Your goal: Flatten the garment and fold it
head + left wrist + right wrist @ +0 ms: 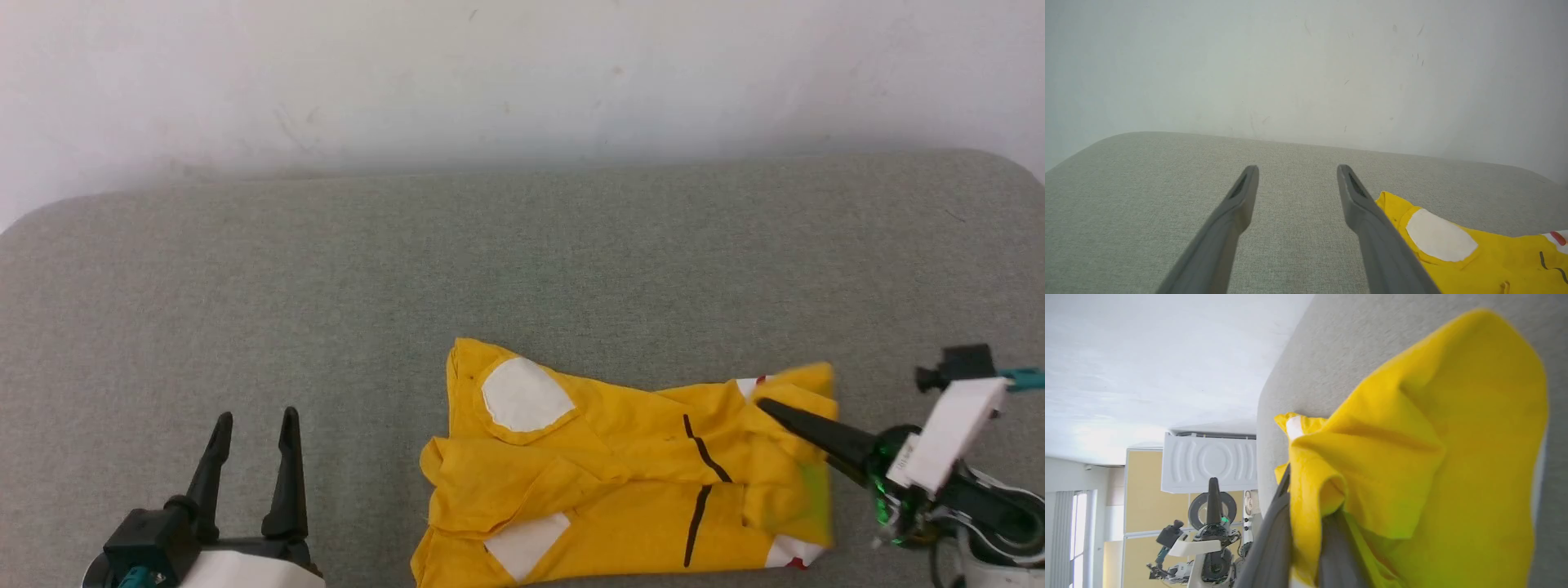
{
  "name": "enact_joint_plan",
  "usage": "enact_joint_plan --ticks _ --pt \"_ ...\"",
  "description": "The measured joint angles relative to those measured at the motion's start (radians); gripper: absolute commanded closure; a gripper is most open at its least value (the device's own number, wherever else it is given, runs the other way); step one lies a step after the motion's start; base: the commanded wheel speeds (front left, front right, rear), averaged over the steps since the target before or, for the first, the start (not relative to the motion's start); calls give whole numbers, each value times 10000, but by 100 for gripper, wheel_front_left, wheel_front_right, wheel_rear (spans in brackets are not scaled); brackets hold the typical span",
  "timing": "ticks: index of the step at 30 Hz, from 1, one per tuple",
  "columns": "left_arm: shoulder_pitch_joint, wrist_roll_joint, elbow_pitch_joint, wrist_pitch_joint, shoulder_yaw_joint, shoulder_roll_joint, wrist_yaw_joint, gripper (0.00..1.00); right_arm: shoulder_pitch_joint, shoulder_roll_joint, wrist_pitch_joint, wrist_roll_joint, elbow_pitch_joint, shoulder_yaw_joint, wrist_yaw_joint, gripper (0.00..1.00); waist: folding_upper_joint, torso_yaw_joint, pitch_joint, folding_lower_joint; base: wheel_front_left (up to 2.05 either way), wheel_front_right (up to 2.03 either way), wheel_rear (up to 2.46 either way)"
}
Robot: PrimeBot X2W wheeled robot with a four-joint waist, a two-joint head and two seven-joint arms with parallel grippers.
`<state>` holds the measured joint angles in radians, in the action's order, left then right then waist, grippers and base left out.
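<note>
Surroundings: a grey fabric surface with a white wall behind it.
Garment: the garment lies rumpled on the near right part of the surface.
Right gripper: the right gripper pinches a raised yellow fold at the garment's right edge.
Left gripper: the left gripper has its fingers spread over bare fabric, apart from the garment.
Room: wide bare surface lies beyond and left of the garment, and the far corners are rounded.
Counts: one garment, two grippers, two large white patches.

Grey cushion, white wall
</note>
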<state>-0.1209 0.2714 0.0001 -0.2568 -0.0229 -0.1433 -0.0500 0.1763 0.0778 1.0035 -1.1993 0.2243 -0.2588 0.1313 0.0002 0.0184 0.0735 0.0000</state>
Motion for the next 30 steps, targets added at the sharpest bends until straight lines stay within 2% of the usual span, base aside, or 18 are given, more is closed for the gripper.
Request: enact_joint_plan --ticks 5,9,13,16,18,19,22,24,30 --pt "84 6 54 0 54 2 -23 0 407 -207 -182 -1333 194 1164 0 100 0 144 106 0 0 0 0" --pt "407 29 157 0 209 71 -109 0 621 -215 -1294 -2535 675 3285 0 100 0 406 200 1 0 0 0" --pt "613 35 226 0 259 96 -123 0 902 -259 -2454 -2456 1103 5269 0 100 0 697 327 1 0 0 0" --pt "731 81 280 0 259 107 -194 0 1258 -291 -3568 -1881 1624 6192 0 100 0 878 463 1 0 0 0" --pt "806 100 313 0 251 125 -198 0 1558 -284 -4366 -1306 2025 6612 0 51 0 966 574 2 0 0 0" --pt "834 100 326 0 247 138 -199 0 1698 -280 -4686 -1074 2213 6815 0 0 0 1003 625 1 0 0 0" --pt "871 100 382 -2 217 151 -207 0 2023 -259 -4963 -539 2418 7626 0 0 0 1075 755 2 0 0 0" --pt "872 100 407 0 157 165 -209 0 2225 -163 -5127 -196 2134 8182 0 0 0 1060 810 2 0 0 0" --pt "872 98 533 0 31 184 -213 0 3285 1413 -6403 2456 690 10391 0 0 0 845 713 0 0 0 0"
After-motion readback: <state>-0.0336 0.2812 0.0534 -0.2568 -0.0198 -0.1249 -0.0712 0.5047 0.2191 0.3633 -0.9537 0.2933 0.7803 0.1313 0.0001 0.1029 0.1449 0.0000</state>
